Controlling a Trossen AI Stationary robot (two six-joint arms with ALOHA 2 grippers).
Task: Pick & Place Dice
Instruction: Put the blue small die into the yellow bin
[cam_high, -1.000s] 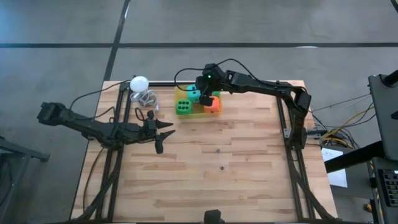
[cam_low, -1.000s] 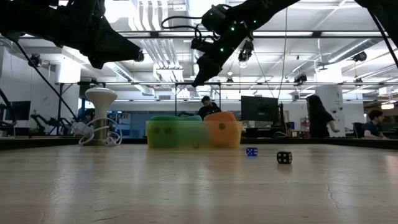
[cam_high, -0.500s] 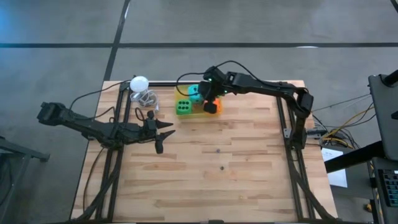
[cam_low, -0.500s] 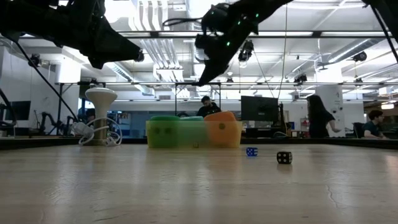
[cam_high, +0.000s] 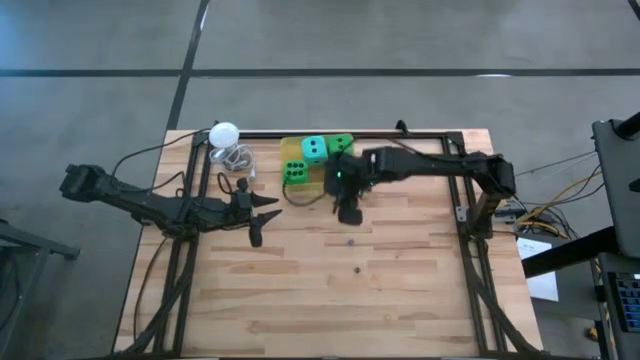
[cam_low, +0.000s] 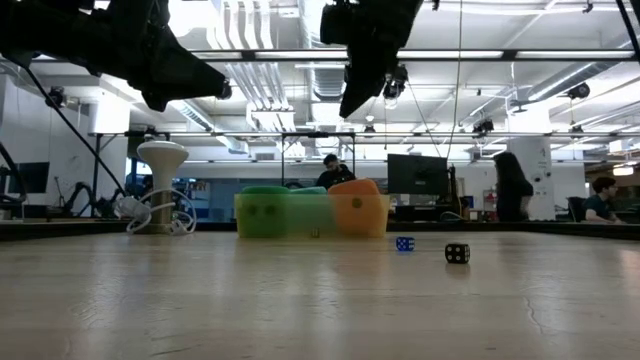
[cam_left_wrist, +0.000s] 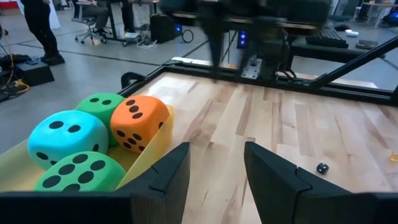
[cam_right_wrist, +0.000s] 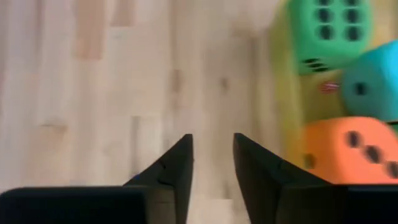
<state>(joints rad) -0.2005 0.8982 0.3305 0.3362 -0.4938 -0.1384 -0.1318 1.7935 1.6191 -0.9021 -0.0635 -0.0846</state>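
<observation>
The dice lie together in a shallow yellow tray near the table's far edge. The left wrist view shows all of them: a teal die, an orange die and two green dice. In the high view my right arm hides the orange die. My right gripper hangs open and empty above bare wood, just on the near side of the tray. My left gripper is open, left of the tray and raised off the table.
A white ball on a stand with a coiled cable is left of the tray. Two tiny dice, one blue and one black, lie on the wood mid-table. Black frame rails run along the table's left, right and far sides. People are in the room beyond.
My right gripper has moved from above the tray toward the table's near edge and now hangs over bare wood beside it, a little higher in the low view. The dice have stayed in the tray.
</observation>
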